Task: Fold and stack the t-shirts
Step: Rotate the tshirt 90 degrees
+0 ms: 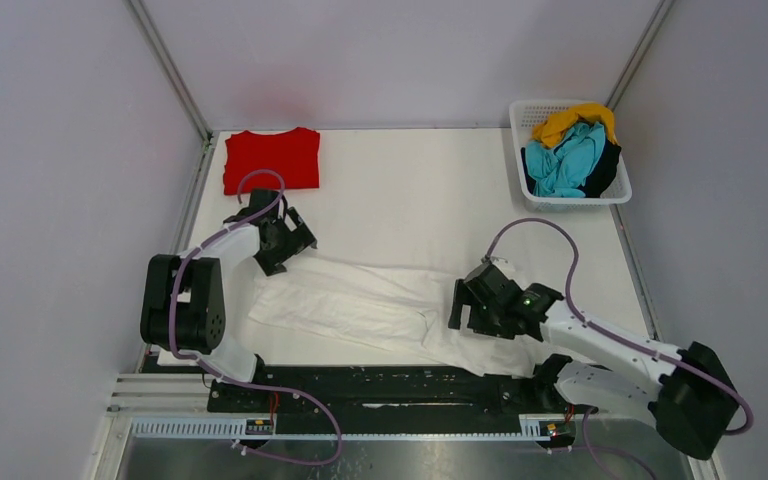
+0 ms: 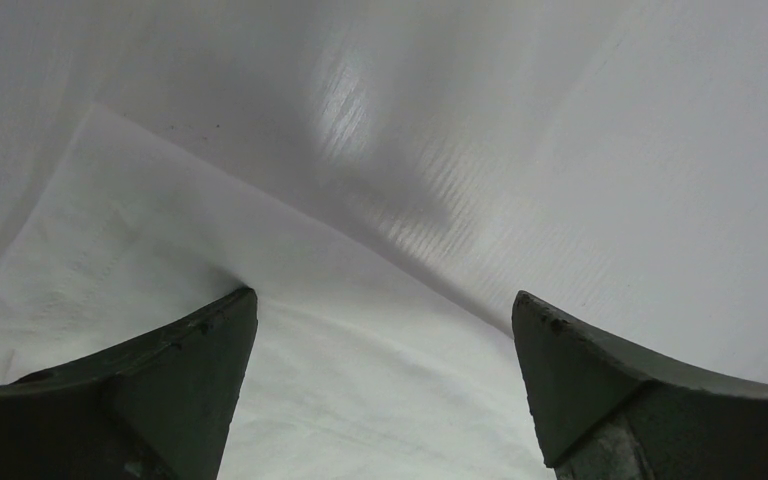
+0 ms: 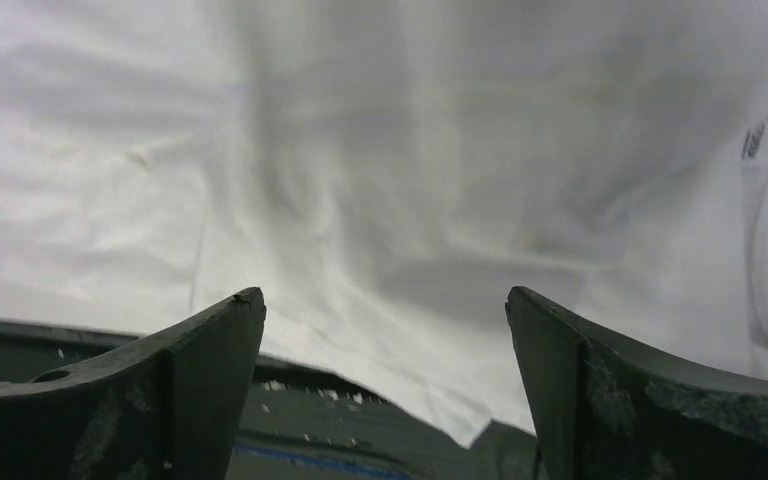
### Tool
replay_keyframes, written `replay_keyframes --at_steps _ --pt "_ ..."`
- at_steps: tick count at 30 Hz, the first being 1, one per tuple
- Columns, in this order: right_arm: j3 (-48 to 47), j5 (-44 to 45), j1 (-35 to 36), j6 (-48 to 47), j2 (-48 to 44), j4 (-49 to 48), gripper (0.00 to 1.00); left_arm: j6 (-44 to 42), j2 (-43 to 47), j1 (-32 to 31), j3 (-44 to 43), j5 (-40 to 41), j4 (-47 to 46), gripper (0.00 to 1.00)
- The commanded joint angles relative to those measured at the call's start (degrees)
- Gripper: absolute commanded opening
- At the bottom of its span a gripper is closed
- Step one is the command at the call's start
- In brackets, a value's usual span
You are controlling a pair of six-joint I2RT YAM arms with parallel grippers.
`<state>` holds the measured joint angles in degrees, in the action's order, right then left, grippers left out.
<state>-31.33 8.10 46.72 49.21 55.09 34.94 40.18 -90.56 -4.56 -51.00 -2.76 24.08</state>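
A white t-shirt (image 1: 360, 305) lies spread and partly folded across the near middle of the table. A folded red t-shirt (image 1: 272, 158) lies at the far left. My left gripper (image 1: 295, 243) is open just over the white shirt's upper left edge; its view shows the cloth edge (image 2: 290, 330) between the jaws. My right gripper (image 1: 463, 312) is open over the shirt's right part near the front edge; its view shows wrinkled white cloth (image 3: 380, 230) and a neck label (image 3: 755, 140).
A white lattice basket (image 1: 615, 192) at the far right holds yellow (image 1: 570, 122), teal (image 1: 565, 160) and black (image 1: 605, 170) shirts. The black rail (image 1: 380, 385) runs along the table's front edge and shows under the right gripper (image 3: 290, 420). Grey walls enclose three sides.
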Motion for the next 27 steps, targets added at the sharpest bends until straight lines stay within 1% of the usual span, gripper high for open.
replay_keyframes --at_steps 1,3,6,10,12,15,18,22,25,27 --pt "-0.45 -3.19 -6.04 2.32 8.61 -13.88 1.00 0.60 2.49 0.53 1.13 1.57 0.19 0.99" --pt "-0.27 -6.59 -10.85 2.02 13.48 -18.20 0.99 1.98 3.16 0.44 2.25 1.37 -0.20 0.99" --pt "-3.90 -6.93 -16.15 -1.08 22.11 -20.84 0.99 4.30 4.75 0.20 4.37 1.51 -1.17 0.99" --pt "-14.39 -12.81 -22.28 -5.93 36.43 -21.29 0.99 7.44 7.81 -0.91 7.72 0.81 -2.16 0.99" --pt "-20.83 -14.38 -24.60 -7.59 43.04 -21.06 1.00 9.34 10.01 -2.06 10.14 0.98 -2.91 0.99" --pt "-34.82 -16.15 -27.52 -10.49 52.11 -16.93 0.99 13.47 14.09 -4.98 15.39 0.67 -4.69 0.99" --pt "-49.26 -15.99 -28.49 -13.93 60.29 -9.70 1.00 19.26 18.79 -9.23 21.70 0.04 -6.58 0.99" --pt "-67.19 -18.89 -28.61 -16.90 71.04 -0.70 0.99 29.46 26.49 -19.23 27.85 2.49 -8.36 0.99" --pt "-80.40 -20.94 -28.62 -15.57 79.22 3.62 0.99 36.24 30.87 -26.35 30.29 5.95 -9.15 0.99" --pt "-92.32 -25.35 -28.53 -14.29 86.80 9.19 0.99 40.18 32.89 -30.85 30.84 7.74 -9.53 0.99"
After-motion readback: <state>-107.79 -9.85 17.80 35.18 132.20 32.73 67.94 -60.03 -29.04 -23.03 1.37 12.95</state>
